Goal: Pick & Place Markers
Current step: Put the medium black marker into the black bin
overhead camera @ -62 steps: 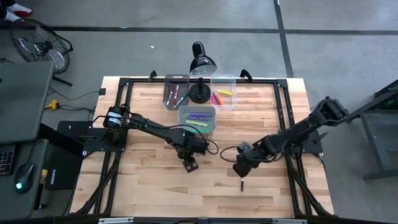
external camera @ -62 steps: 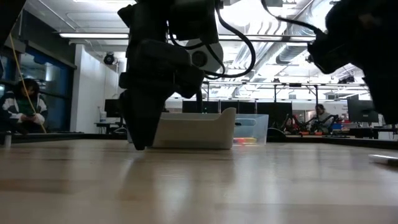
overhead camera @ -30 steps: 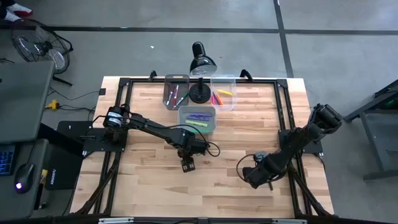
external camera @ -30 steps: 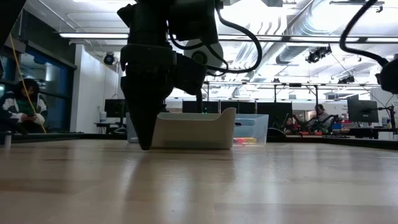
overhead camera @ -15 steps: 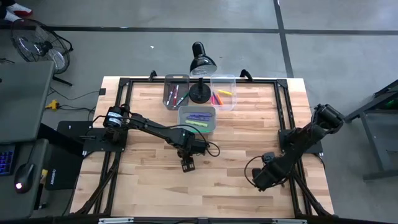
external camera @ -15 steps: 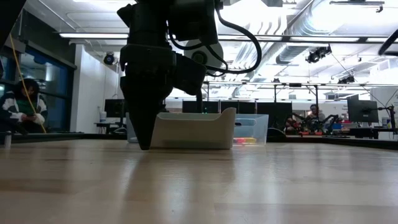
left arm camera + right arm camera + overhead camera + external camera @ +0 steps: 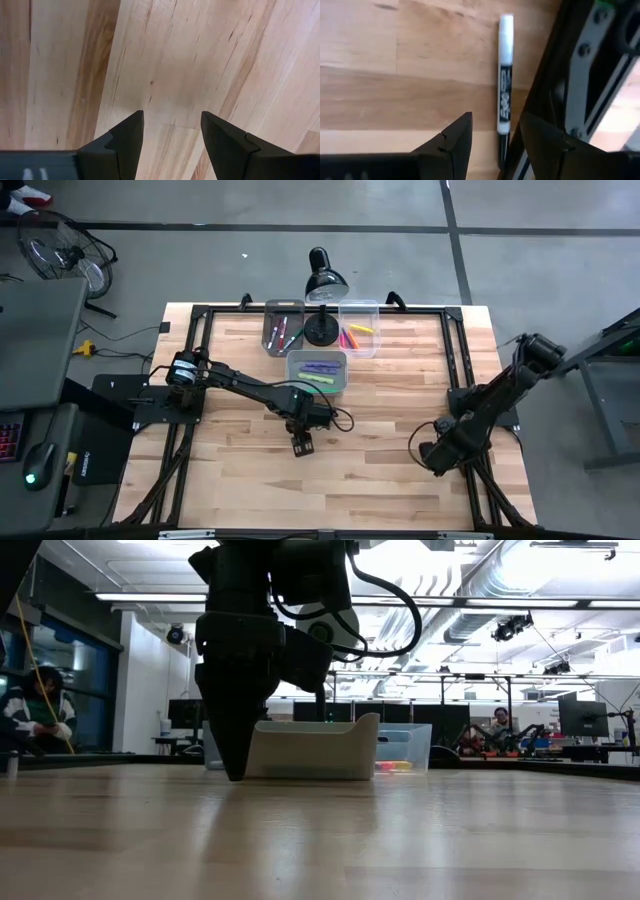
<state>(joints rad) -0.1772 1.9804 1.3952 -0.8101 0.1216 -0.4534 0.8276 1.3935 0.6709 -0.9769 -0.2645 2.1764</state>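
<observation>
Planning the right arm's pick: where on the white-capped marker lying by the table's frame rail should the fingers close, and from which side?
Grip the white-capped marker mid-barrel, coming straight down with the right gripper open across its width. It lies flat on the wood, its dark end close to the frame rail, so the rail-side finger probably has little room there.

I see the left arm's dark gripper (image 7: pixel 233 755) with its tip at the pale wooden tabletop (image 7: pixel 320 840), in front of a translucent plastic bin (image 7: pixel 316 748); coloured markers (image 7: pixel 396 764) show in a clear bin behind.
</observation>
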